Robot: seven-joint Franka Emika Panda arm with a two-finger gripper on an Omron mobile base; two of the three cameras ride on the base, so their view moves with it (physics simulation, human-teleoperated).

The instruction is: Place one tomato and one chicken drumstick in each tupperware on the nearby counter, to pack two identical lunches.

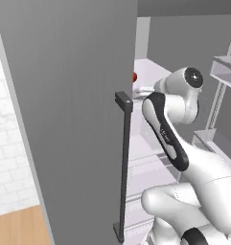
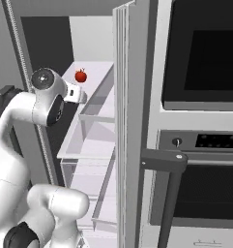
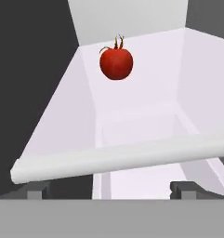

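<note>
Hand view is looking along the gripper (image 3: 111, 188) toward a red tomato (image 3: 116, 63) with a small stem, sitting upright on a white fridge shelf (image 3: 146, 83) near the back wall. The two dark fingertips (image 3: 36, 189) are standing wide apart, so the pincer is open and holding nothing. A pale rounded shelf rail (image 3: 118, 158) is crossing the view between the tips and the tomato.

Right base view is showing the same tomato (image 2: 80, 76) on the upper shelf (image 2: 96, 77) inside the open fridge, w/ the arm's wrist (image 2: 74, 93) just beside the shelf front. In left base view the tomato (image 1: 134, 76) is peeking out past the edge of the grey fridge door (image 1: 69, 110), mostly hidden.

Step in hand, as I judge it: reaching in for the first tomato; nothing is packed yet. The tupperware and counter are not showing in these pics, so I cannot tell where they are.

Next move is probably asking the hand to go over the rail, then fwd until the fingers are on both sides of the tomato, then closing.

Edges and room: the rail is the near obstacle. The shelf around the tomato is bare, so there is free room on both sides. The door handle (image 1: 124, 162) and door edge are narrowing the way for the elbow on the left.
</note>
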